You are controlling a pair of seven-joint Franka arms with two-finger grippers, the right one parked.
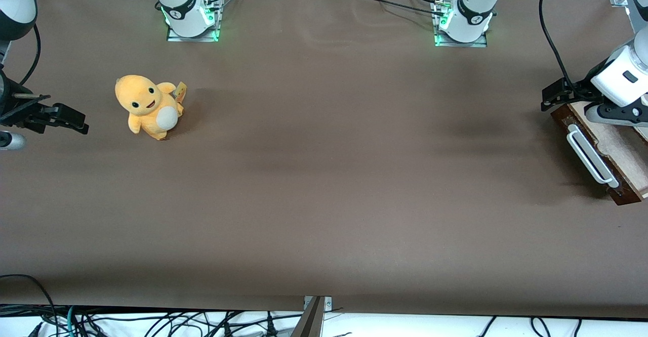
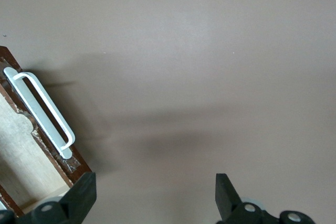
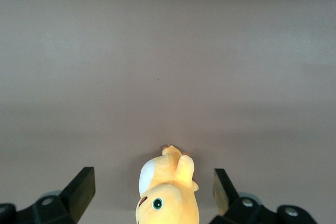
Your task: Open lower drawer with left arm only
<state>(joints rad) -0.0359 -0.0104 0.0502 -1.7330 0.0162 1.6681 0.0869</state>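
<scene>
Pulled out at the working arm's end of the brown table (image 1: 324, 175): lower drawer (image 1: 607, 147), dark front, pale wood inside, long white bar handle (image 2: 43, 113) untouched. Hovering just beside its front edge, above bare matte tabletop: gripper (image 2: 155, 195), fingers spread wide, holding nothing.

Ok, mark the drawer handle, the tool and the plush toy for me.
white bar handle (image 2: 43, 113): left wrist view, middle of the bar.
tool (image 2: 156, 195): left wrist view, midway between its open fingertips, beside the handle.
plush toy (image 1: 147, 105): front view, its face.
</scene>
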